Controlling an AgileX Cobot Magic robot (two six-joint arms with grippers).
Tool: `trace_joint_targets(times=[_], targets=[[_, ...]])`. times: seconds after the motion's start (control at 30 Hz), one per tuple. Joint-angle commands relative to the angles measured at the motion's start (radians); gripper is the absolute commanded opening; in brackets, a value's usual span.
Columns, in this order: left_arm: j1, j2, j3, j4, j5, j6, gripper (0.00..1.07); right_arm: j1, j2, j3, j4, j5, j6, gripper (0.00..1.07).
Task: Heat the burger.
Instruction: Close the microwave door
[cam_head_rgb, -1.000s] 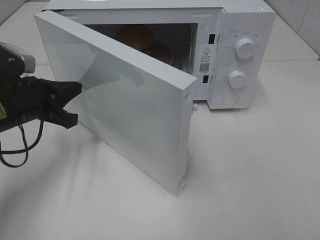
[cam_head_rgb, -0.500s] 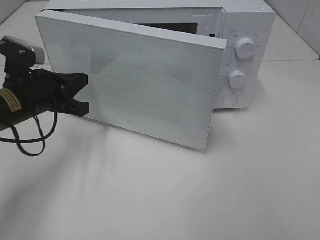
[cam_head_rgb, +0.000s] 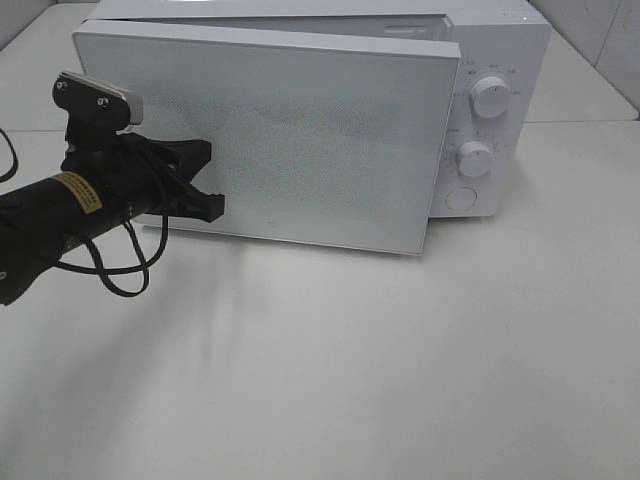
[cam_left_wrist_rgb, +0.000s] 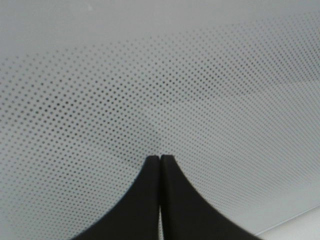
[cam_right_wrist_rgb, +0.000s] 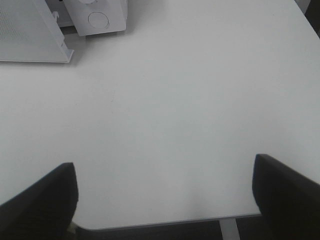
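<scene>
Left wrist view, left pincer (cam_left_wrist_rgb: 160, 159) closed on nothing, its tips against the dotted microwave door (cam_left_wrist_rgb: 190, 80) straight ahead, right pincer (cam_right_wrist_rgb: 164, 180) spread wide, white table (cam_right_wrist_rgb: 175, 100) below it

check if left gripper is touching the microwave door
Cannot tell. The shut left gripper overlaps the microwave door in the high and wrist views; neither shows contact or gap.

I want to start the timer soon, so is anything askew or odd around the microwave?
Yes: the microwave door is not latched. Its free edge stands off the front beside the control panel. The shut left gripper rests against the door's face. Nothing spilled or damaged shows.
</scene>
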Motion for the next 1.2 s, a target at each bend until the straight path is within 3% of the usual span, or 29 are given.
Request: trace_joint_targets(times=[0.03, 0.4, 0.8, 0.97, 1.2], targets=[[-0.026, 0.016, -0.033, -0.08, -0.007, 0.013, 0.0, -0.004, -0.033, 0.001, 0.0, -0.003, -0.007, 0.91], [-0.027, 0.029, -0.111, -0.143, 0.01, 0.013, 0.0, -0.004, -0.033, 0.001, 0.0, -0.003, -0.007, 0.91], [-0.029, 0.029, -0.166, -0.146, 0.052, 0.014, 0.0, -0.004, -0.033, 0.001, 0.0, -0.003, -0.007, 0.91], [-0.046, 0.035, -0.168, -0.173, 0.052, 0.05, 0.0, -0.004, -0.033, 0.001, 0.002, -0.003, -0.007, 0.91], [-0.096, 0.119, -0.276, -0.227, 0.067, 0.065, 0.0, -0.004, -0.033, 0.001, 0.003, -0.004, -0.007, 0.91]])
